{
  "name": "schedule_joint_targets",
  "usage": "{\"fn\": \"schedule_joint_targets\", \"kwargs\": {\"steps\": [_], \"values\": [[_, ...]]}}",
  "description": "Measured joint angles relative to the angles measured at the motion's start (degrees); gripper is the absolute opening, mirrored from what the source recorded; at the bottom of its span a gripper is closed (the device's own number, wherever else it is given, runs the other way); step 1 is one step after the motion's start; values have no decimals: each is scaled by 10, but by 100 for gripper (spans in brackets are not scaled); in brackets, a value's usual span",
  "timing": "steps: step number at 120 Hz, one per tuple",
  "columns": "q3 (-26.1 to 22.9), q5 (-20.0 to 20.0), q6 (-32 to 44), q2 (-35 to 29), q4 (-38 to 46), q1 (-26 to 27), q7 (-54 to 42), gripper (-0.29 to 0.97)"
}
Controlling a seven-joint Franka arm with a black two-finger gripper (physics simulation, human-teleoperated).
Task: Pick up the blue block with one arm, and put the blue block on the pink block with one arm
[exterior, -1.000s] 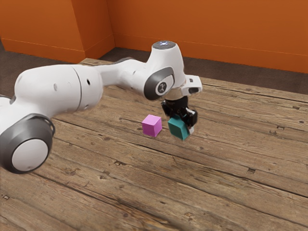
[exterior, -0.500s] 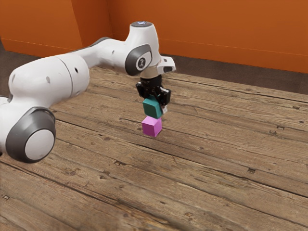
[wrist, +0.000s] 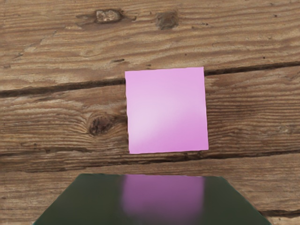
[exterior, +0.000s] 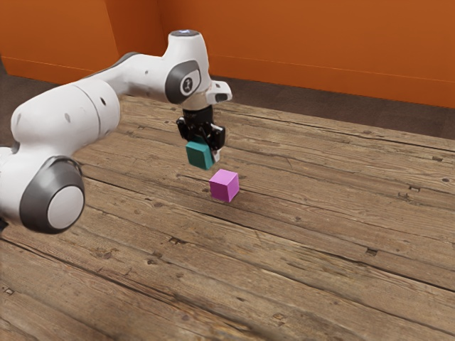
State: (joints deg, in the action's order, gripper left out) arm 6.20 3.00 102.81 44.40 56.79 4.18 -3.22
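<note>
The white arm [exterior: 85,121] comes in from the exterior view's left, at about 9 o'clock, and bends down over the wooden table [exterior: 327,241]. Its black gripper [exterior: 202,149] points downward, and the jaws are clamped on the blue block [exterior: 198,156], one finger on each side. The block renders more teal than blue. It hangs in the air, tilted a little, with bare planks visible below it. The pink block [exterior: 225,185] sits flat on the table near the middle of the exterior view. From the pink block, the held blue block lies at about 10 o'clock and higher up; the two are near each other but apart, with a clear gap between them. In the wrist view, the pink block [wrist: 166,110] shows its whole square top face, resting across a dark seam between two planks of the table [wrist: 56,47]. The blue block [wrist: 150,201] appears there as a dark, blurred shape just under the hand, and its glossy surface carries a pink reflection. An orange wall [exterior: 320,35] runs behind the table at 12 o'clock
</note>
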Motion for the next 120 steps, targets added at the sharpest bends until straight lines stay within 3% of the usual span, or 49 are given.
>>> {"fn": "schedule_joint_targets", "kwargs": {"steps": [93, 120], "values": [[1, 27, 45, 104, -108, 13, -35, 37], [48, 61, 68, 113, -108, 30, -37, 37]]}}
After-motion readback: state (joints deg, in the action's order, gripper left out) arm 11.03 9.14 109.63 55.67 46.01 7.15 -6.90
